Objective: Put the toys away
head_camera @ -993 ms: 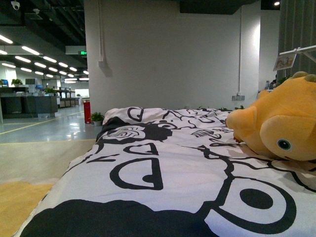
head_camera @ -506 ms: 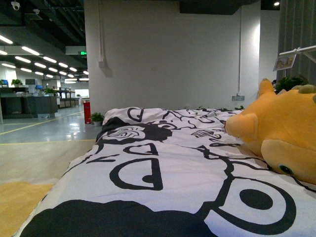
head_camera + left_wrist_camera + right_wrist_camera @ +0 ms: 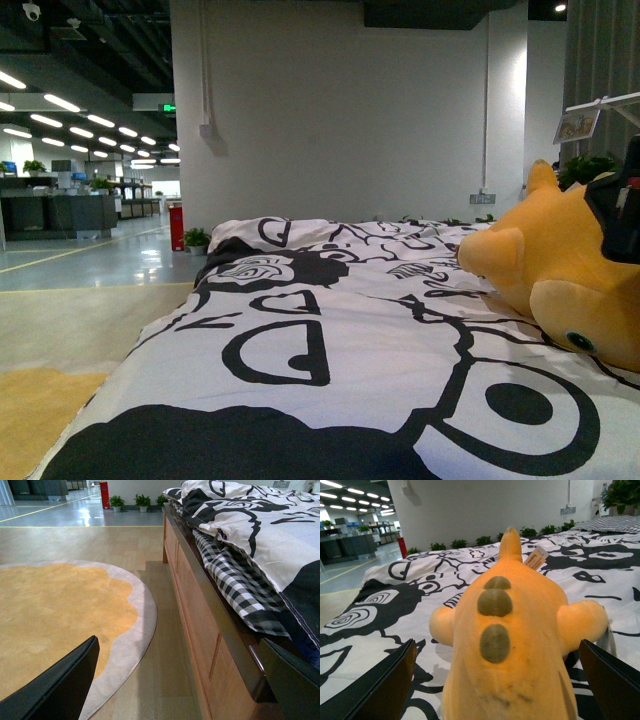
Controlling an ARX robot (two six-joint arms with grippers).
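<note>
The toy, an orange-yellow plush animal (image 3: 560, 270), lies on the right side of the bed's black-and-white cover (image 3: 330, 340). Its teal-ringed eye (image 3: 580, 341) faces the front view. My right gripper (image 3: 618, 210) shows as a black shape over the plush at the right edge. In the right wrist view the plush (image 3: 510, 630) fills the space between the open fingers (image 3: 380, 690), and three grey-green spots run down its back. My right gripper (image 3: 497, 690) straddles it without closing. My left gripper (image 3: 175, 685) hangs open and empty beside the wooden bed frame (image 3: 200, 615), above the floor.
A round yellow rug (image 3: 55, 615) with a pale border lies on the wood floor left of the bed. A checked sheet (image 3: 240, 580) hangs over the frame's edge. Potted plants (image 3: 116, 501) and a red post (image 3: 104, 488) stand by the far white wall (image 3: 340, 110).
The plush has tipped and settled lower, its eye dropping and a pointed end rising behind it. My right gripper has come into the front view at the right edge, over the toy.
</note>
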